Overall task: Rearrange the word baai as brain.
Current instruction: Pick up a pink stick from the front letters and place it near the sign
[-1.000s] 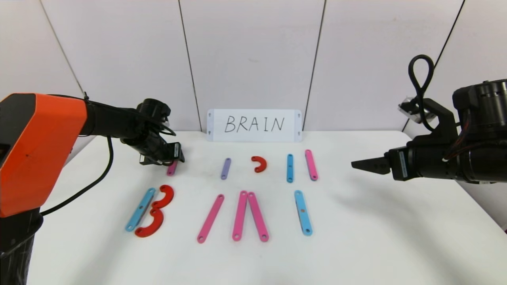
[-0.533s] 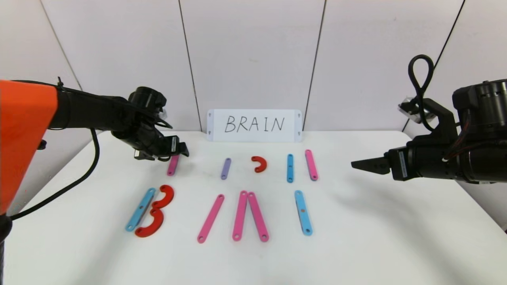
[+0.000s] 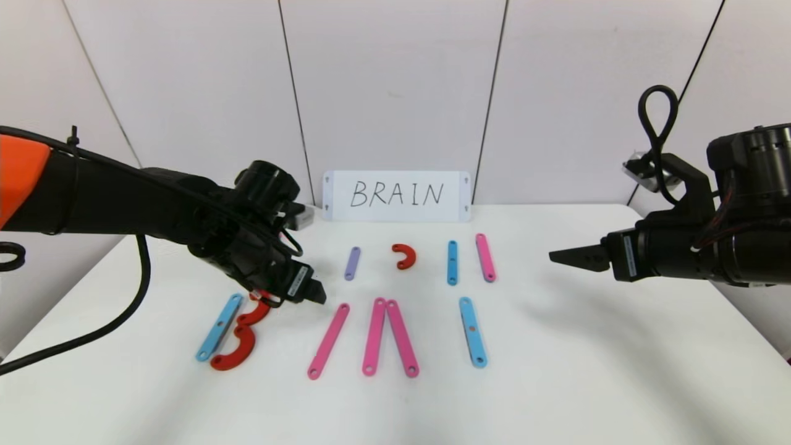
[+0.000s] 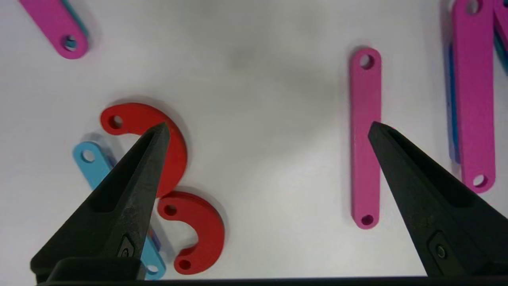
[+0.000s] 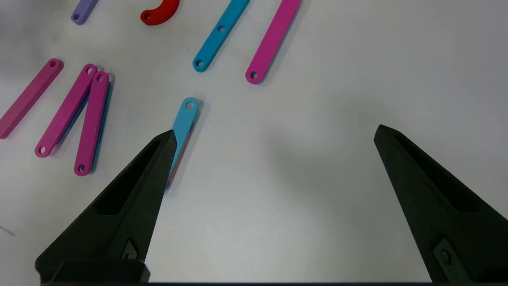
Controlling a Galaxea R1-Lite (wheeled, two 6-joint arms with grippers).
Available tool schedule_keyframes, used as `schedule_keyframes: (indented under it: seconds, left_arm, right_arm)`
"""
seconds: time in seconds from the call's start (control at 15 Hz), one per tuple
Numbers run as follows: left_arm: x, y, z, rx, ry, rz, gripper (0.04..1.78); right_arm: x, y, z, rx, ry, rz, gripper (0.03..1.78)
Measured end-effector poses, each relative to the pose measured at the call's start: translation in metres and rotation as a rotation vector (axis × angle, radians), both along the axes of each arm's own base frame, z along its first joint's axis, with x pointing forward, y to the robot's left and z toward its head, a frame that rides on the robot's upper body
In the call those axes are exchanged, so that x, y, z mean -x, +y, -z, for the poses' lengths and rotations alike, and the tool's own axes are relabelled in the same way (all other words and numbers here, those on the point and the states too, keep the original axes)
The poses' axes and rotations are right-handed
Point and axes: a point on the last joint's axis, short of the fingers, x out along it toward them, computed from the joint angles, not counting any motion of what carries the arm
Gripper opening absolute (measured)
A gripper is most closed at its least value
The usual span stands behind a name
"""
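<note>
On the white table (image 3: 556, 371), only the B (image 3: 235, 330) was formed; the left gripper (image 3: 312, 292) hovered wide open, empty, letters R-A-I-N left.

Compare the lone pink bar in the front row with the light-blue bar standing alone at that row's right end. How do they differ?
The lone pink bar is pink; the light-blue bar is blue. The pink bar leans with its far end to the right; the blue bar's far end tips slightly left. The pink bar lies just beyond the open left gripper; the blue bar has no gripper over it. Both are flat straight strips with end holes, lying on the table.
</note>
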Motion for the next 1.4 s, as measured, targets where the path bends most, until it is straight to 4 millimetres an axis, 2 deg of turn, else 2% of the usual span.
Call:
schedule_keyframes:
  seconds: [0.2,0.4,1.0,1.2,1.4]
  left_arm:
    - [0.016,-0.019,0.008,-0.012,0.028,0.065,1.75]
    - [0.022,-0.025,0.016,-0.025,0.051,0.086,1.75]
    - [0.02,-0.031,0.037,-0.03,0.066,0.101,1.73]
    - [0.018,-0.032,0.04,-0.033,0.073,0.102,1.52]
    - [0.017,-0.033,0.042,-0.035,0.077,0.103,1.08]
  right_arm:
    - [0.0,-0.001,0.0,0.0,0.0,0.003,1.74]
    - [0.0,-0.001,0.0,0.0,0.0,0.004,1.74]
    - [0.0,0.0,0.0,0.0,0.001,0.001,1.74]
    - [0.0,0.0,0.0,0.001,0.001,0.001,1.74]
    - [0.0,0.0,0.001,0.001,0.002,-0.001,1.74]
